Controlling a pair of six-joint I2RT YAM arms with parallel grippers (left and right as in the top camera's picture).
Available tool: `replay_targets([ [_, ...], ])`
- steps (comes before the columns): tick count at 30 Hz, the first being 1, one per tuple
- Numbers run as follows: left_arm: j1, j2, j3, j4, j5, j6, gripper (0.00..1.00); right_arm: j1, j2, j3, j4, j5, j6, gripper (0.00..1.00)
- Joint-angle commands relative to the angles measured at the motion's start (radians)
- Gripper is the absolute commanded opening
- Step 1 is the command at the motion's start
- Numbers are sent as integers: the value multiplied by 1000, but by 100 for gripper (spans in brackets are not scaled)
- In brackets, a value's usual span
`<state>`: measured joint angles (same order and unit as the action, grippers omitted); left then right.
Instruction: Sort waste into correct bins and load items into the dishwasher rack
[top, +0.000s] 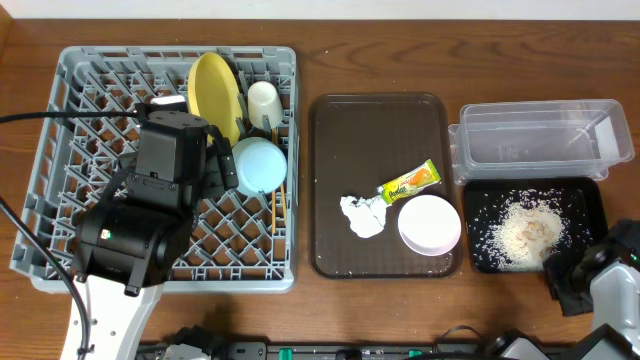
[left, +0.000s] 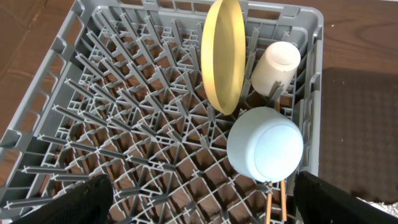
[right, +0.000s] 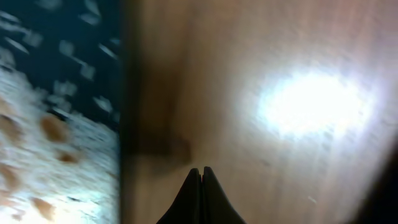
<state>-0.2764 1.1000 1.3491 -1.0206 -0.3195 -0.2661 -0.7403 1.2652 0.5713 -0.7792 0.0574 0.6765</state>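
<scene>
Over the dishwasher rack (left: 124, 124), the left hand (left: 208, 202) wide open and empty.

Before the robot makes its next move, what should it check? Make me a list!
1. Left gripper open and empty over the rack: ok.
2. Right gripper shut, nothing between its fingers: ok.
3. Yellow plate, white cup, light blue bowl and chopsticks in the rack: ok.
4. White bowl in the rack: not ok, it sits on the brown tray.
5. Tissue and wrapper binned: not ok, both lie on the brown tray.
6. Crumbs in the black tray: ok.
</scene>
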Motion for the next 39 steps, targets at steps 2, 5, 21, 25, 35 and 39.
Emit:
replay_targets([
  [2, 3, 3, 3, 0, -3, -9, 94, -11, -79, 58, -54, 37, 5, 1],
  [5, 3, 3, 3, 0, -3, -9, 94, -9, -144, 71, -40, -136, -116, 3],
  [21, 3, 3, 3, 0, -3, -9, 94, 409, -290, 162, -62, -467, -449, 18],
  [25, 3, 3, 3, 0, -3, -9, 94, 549, -276, 162, -36, -409, -446, 21],
  [35, 3, 3, 3, 0, -3, -9, 94, 663, -265, 162, -38, -405, -446, 99],
  [39, 3, 3, 3, 0, -3, -9, 94, 663, -265, 162, -44, -406, -446, 99],
])
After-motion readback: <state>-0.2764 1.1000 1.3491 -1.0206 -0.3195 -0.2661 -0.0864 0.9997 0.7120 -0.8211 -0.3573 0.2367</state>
